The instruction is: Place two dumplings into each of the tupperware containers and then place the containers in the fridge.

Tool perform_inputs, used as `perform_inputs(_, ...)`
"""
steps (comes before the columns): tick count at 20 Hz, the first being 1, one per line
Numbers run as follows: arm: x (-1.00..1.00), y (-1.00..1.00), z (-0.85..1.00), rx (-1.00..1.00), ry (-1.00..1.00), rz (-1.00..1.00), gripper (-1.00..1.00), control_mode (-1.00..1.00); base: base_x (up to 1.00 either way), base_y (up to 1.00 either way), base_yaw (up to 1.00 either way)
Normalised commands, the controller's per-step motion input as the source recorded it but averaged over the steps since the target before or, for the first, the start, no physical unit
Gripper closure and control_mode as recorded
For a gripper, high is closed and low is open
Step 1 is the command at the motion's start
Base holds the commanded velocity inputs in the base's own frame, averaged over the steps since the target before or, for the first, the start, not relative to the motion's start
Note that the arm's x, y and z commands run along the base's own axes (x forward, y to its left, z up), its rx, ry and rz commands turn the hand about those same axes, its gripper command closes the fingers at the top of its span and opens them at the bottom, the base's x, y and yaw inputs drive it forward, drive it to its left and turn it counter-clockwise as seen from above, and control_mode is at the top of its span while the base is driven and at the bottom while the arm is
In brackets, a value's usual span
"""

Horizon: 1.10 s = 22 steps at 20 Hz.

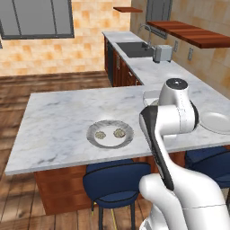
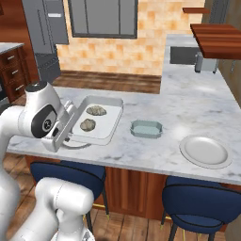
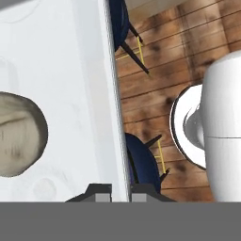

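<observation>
My gripper [image 2: 73,124] is shut on the front rim of the see-through grey tupperware container [image 2: 109,123], holding it near the counter's front edge. Two dumplings [image 2: 96,110] [image 2: 87,124] lie inside it. In the hand view the fingertips [image 3: 96,193] pinch the container's wall [image 3: 110,94], with a dumpling [image 3: 19,134] at the left. The pale blue-green tupperware container [image 2: 146,128] sits on the counter to the right. Two more dumplings [image 1: 99,134] [image 1: 119,132] lie on a round grey plate [image 1: 92,137]. The fridge [image 2: 44,33] stands far back at the left.
Another round plate [image 2: 205,151] lies at the counter's right front. Blue stools [image 2: 202,200] stand below the front edge. A toaster [image 1: 162,53] and a sink [image 1: 134,48] are on the far counter, under a wooden shelf [image 1: 193,35].
</observation>
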Motion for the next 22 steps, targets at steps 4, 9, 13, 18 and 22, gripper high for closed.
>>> perform_inputs(4, 0.0, -0.02, 0.06, 0.0, 0.0, 0.0, 1.0, 1.0, 0.0, 0.0, 0.0)
perform_inputs(9, 0.0, 0.0, 0.0, 0.0, 0.0, 0.0, 1.0, 1.0, -0.35, 0.41, 0.0)
perform_inputs(13, 0.0, 0.0, 0.0, 0.0, 0.0, 0.0, 1.0, 1.0, -0.53, 1.0, 0.0)
perform_inputs(18, 0.0, 0.0, 0.0, 0.0, 0.0, 0.0, 1.0, 1.0, -0.62, 1.0, 0.0)
perform_inputs(22, 0.0, 0.0, 0.0, 0.0, 0.0, 0.0, 1.0, 1.0, -0.12, 1.0, 0.0)
